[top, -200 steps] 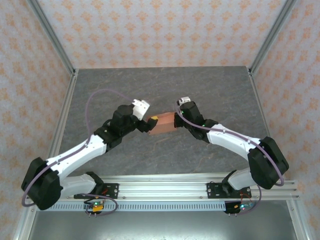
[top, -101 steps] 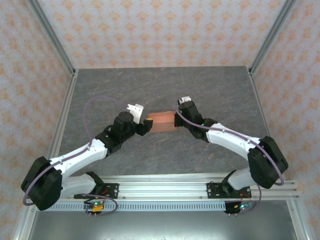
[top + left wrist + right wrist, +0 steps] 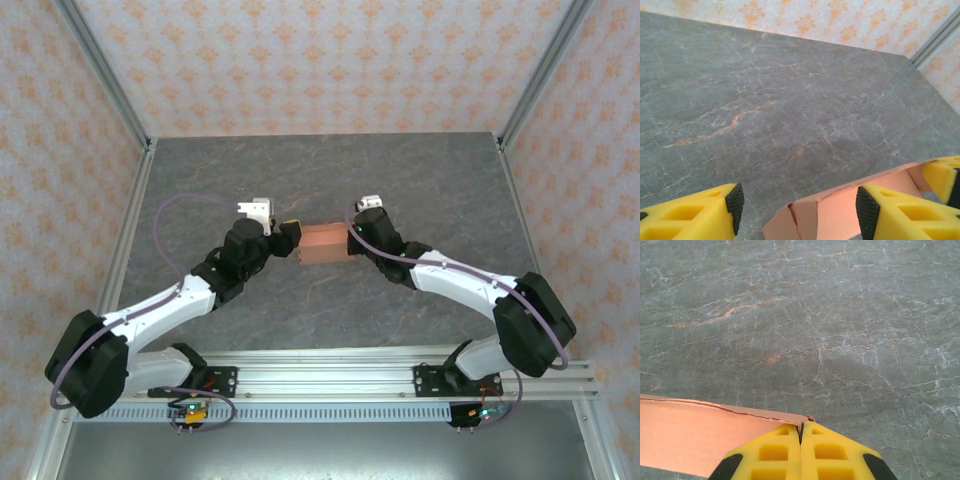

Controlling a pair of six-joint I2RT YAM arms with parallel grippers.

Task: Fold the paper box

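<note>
Box at middle of counter, spanning between tools. Right tool pinched shut on its right edge. Left tool jaws apart, straddling left flap. Thin card: light, floppy, creases easily; likely best gripped at edges near folds.

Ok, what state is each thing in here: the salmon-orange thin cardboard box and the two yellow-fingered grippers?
salmon-orange thin cardboard paper box: partly folded, pinched at one edge, with a split between the flaps at its other end.
left gripper: open, one finger on either side of the box's end, not clamped on it.
right gripper: shut on the box's edge.
</note>
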